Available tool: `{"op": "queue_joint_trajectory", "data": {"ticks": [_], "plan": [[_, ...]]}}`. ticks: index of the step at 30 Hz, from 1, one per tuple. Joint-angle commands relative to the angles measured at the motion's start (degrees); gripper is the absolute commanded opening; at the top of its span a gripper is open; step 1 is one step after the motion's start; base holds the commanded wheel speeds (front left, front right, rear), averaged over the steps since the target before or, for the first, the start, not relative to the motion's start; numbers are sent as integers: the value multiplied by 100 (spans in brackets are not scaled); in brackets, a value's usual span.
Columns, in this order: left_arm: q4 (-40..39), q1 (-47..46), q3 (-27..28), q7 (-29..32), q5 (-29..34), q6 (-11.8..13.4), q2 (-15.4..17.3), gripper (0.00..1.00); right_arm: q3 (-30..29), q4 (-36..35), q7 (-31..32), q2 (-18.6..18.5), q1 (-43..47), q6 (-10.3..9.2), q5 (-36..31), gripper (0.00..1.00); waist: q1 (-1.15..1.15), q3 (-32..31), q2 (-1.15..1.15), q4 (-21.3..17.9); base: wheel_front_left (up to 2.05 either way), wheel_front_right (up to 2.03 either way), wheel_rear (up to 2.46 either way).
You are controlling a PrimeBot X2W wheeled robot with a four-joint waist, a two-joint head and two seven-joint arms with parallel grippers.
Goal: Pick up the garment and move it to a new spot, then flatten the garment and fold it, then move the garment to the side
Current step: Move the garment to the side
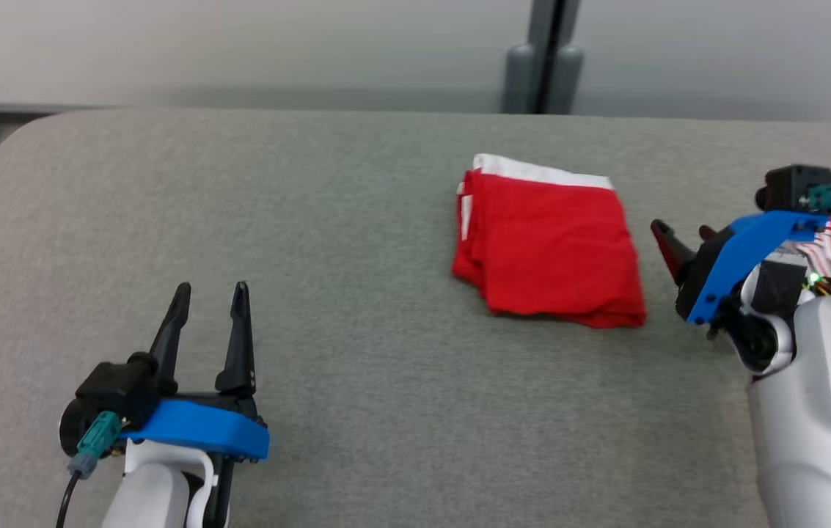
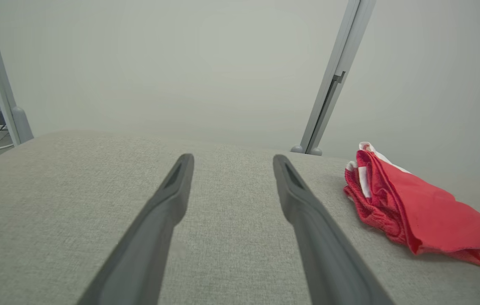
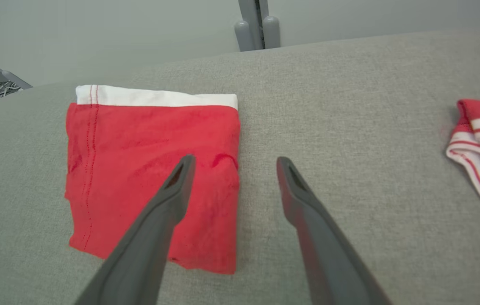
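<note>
Nearly done, I judge: folding looks finished, and the move to the side may remain.
My tabletop (image 1: pixel 312 220) carries the garment (image 1: pixel 551 246) folded square, right of centre; left pincer (image 1: pixel 211 290) and right pincer (image 1: pixel 678 227) both hang spread, empty.

garment (image 1: pixel 551 246) | red, white waistband | folded into flat rectangle | lying on grey surface, right of centre

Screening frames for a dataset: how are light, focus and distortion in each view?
Head view: soft even light, faint shadow under the folded garment, no glare. Left wrist view: left end effector blurs near the lens. Right wrist view: wide-angle bows the table edge.
</note>
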Motion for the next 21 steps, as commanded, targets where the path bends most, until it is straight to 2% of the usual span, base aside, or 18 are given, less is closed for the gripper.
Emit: {"op": "queue_joint_trajectory", "data": {"ticks": [1, 9, 15, 16, 18, 19, 21], "plan": [[-35, -126, -24, -23, 47, -17, 5, 100, -122, 186, -10, 16, -204, 2, -124, 100, -2, 329, 0, 361, 0, 0, 0], [-121, -359, -133, -23, 41, -77, -125, 100, -891, 1471, -203, 22, -1108, 2, -827, 100, -2, 791, 0, 838, 0, 0, 0], [-78, -399, -99, -23, 59, -104, -208, 100, -1115, 2363, 10, 45, -1186, 2, -1299, 100, -2, 858, 0, 877, 0, 0, 0], [-73, -390, -93, -23, 64, -109, -221, 100, -1075, 2457, 51, 50, -1196, 2, -1338, 88, -2, 848, 0, 855, 0, 0, 0], [-74, -360, -61, -23, 79, -109, -230, 100, -948, 2478, -45, 48, -1244, 2, -1474, 11, -2, 812, 0, 763, 0, 0, 0], [-75, -347, -50, -23, 91, -111, -233, 100, -871, 2481, -63, 43, -1304, 2, -1515, 0, -2, 790, 0, 705, 0, 0, 0], [-79, -315, -7, -23, 102, -110, -216, 100, -601, 2462, -104, 36, -1443, 1, -1524, 0, -2, 734, 0, 553, 0, 0, 0]]}}
